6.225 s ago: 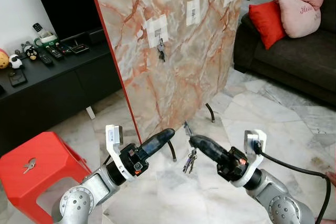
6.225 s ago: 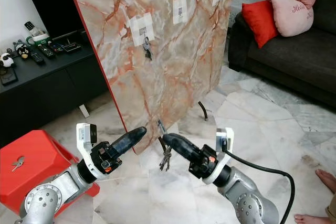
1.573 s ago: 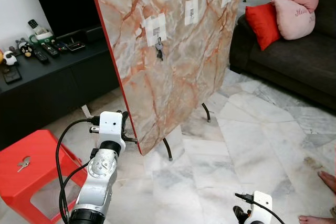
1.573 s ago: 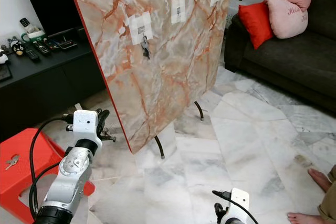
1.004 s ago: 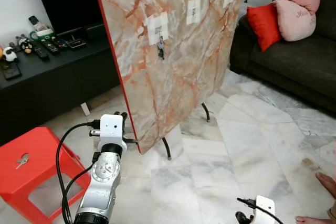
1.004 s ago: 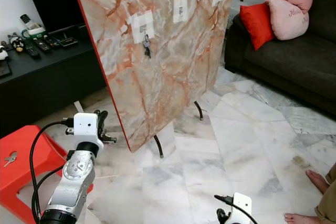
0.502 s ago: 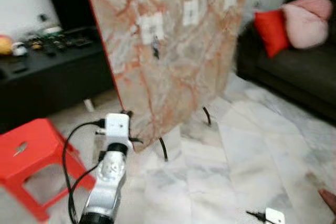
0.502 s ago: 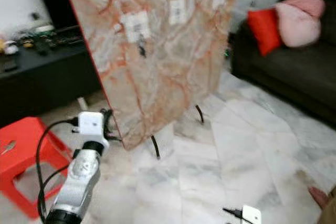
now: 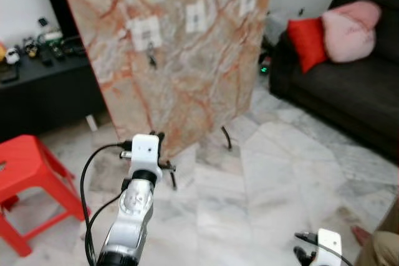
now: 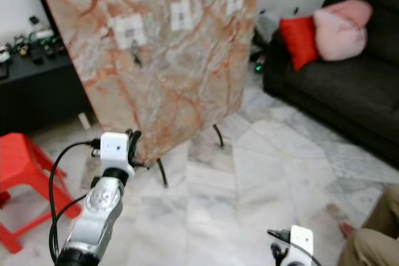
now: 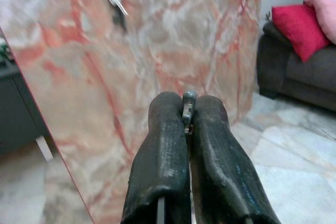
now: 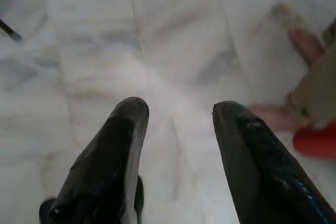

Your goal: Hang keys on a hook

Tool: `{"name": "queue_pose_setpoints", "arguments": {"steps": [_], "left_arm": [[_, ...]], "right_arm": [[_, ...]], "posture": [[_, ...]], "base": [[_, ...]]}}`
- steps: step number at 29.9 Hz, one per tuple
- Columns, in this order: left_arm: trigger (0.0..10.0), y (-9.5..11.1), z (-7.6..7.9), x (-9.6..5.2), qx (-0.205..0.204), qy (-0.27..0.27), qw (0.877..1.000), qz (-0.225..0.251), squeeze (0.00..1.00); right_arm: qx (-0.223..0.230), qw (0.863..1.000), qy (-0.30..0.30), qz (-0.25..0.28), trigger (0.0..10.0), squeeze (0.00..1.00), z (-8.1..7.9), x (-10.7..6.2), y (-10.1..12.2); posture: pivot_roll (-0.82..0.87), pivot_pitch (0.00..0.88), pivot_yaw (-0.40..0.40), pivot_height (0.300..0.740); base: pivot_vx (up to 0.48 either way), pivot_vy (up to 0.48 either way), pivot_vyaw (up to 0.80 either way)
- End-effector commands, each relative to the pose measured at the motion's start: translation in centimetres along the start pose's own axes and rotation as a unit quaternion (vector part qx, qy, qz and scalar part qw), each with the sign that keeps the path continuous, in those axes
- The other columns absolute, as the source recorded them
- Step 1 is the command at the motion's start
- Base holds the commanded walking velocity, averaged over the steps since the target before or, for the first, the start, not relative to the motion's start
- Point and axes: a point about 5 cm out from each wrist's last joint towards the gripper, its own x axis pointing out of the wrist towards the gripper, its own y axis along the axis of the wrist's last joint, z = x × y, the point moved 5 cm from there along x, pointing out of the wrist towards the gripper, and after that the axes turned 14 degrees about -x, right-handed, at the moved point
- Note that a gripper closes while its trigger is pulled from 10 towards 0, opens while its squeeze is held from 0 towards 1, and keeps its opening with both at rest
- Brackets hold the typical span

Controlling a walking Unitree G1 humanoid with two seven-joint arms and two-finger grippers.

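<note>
Left gripper (image 11: 186, 124) is pinched tight on a metal key piece (image 11: 188, 106), in front of the marble board's lower part; thin grip risks slipping. Right gripper (image 12: 178, 114) hangs spread, empty.

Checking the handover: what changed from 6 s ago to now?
Left gripper moved toward the marble board, now shut on a small metal piece, apparently the keys. Right gripper, which held them, dropped low and is open over the floor. Unchanged: the other keys on the board's hook.
</note>
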Motion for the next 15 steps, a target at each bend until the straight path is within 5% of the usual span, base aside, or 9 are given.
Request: {"name": "queue_pose_setpoints", "arguments": {"steps": [1, 7, 15], "left_arm": [[10.0, 0.6, 0.3, 0.3, -0.004, -0.007, 1.000, 0.006, 0.00], [10.0, -0.1, 1.8, 0.3, 0.000, -0.048, 0.999, -0.015, 0.00], [10.0, 0.0, 2.7, 0.4, -0.003, -0.076, 0.997, -0.018, 0.00]], "right_arm": [[-0.018, 0.999, 0.004, 0.027, 10.0, 0.00, -0.5, 0.3, 1.8], [-0.014, 0.990, 0.015, 0.139, 10.0, 0.00, -0.4, 0.6, 9.1], [-0.074, 0.966, 0.067, 0.237, 10.0, 0.00, -2.9, -0.2, 14.3]], "posture": [[0.03, 0.000, -0.043, 0.740], [0.03, 0.000, -0.037, 0.740], [0.03, 0.000, -0.029, 0.740]], "base": [[0.000, -0.394, 0.00], [0.000, -0.164, 0.00], [0.000, 0.000, 0.00]]}}
